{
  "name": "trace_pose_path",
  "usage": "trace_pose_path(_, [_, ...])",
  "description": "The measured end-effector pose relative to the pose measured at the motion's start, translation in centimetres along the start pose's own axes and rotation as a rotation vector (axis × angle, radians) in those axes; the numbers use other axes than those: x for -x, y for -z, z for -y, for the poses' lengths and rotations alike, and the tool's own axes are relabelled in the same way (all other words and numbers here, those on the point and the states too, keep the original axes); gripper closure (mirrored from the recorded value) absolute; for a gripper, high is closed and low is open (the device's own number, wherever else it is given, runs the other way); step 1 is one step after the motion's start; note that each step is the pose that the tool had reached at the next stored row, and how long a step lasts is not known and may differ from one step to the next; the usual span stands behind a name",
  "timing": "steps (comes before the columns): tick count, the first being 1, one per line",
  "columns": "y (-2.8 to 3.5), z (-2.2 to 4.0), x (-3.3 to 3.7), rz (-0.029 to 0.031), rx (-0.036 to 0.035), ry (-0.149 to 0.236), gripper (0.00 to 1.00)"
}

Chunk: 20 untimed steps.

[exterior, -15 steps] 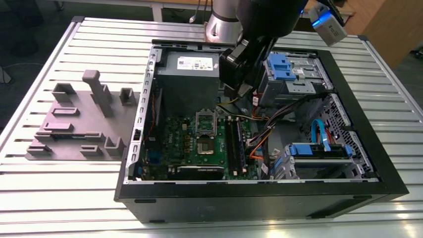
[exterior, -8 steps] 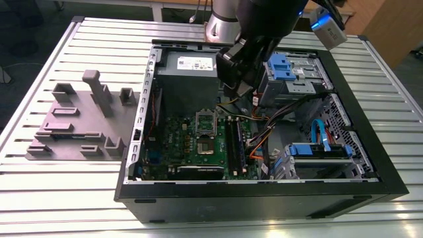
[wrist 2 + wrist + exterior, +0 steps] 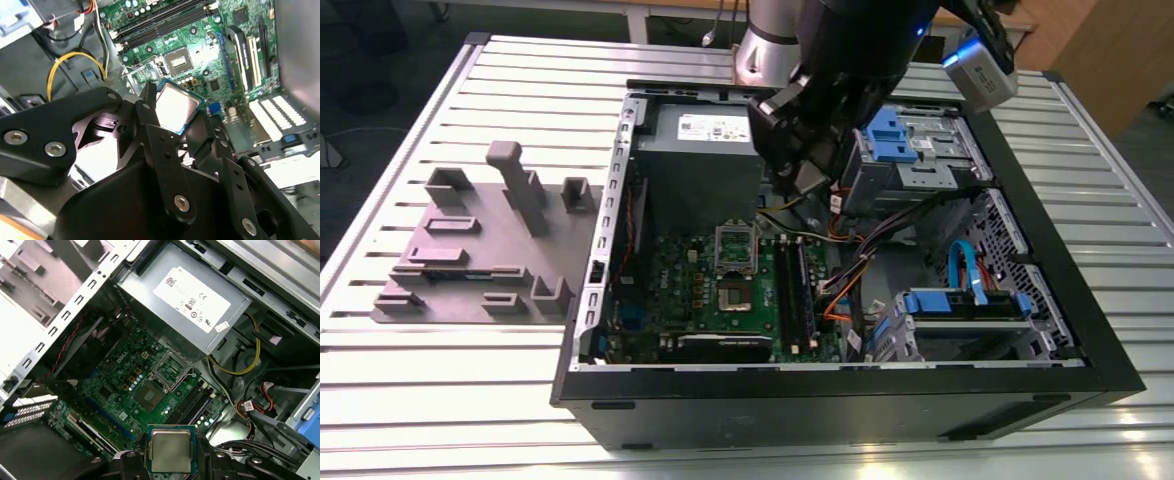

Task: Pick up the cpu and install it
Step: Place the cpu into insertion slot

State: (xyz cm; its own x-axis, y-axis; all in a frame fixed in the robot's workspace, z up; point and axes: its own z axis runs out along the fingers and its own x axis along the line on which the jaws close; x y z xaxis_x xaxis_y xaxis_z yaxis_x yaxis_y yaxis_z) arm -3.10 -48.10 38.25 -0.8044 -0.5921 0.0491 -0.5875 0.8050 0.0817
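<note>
End effector (image 3: 171, 456) grips cpu (image 3: 171, 449) by opposite edges, silver top facing wrist.

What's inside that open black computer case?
A green motherboard with a silver socket frame, a grey power supply box, cables and blue drive brackets. The gripper holds the cpu above the board. The arm covers part of the interior in the exterior view.

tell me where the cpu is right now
In both wrist views the cpu is gripped in the claw, held in the air above the green motherboard, not yet in its socket.
</note>
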Motion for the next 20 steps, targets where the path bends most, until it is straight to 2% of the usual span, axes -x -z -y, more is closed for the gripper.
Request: trace_pose_path(20, [-0.29, 0.02, 0.01, 0.0298, 0.0179, -0.362, 0.53])
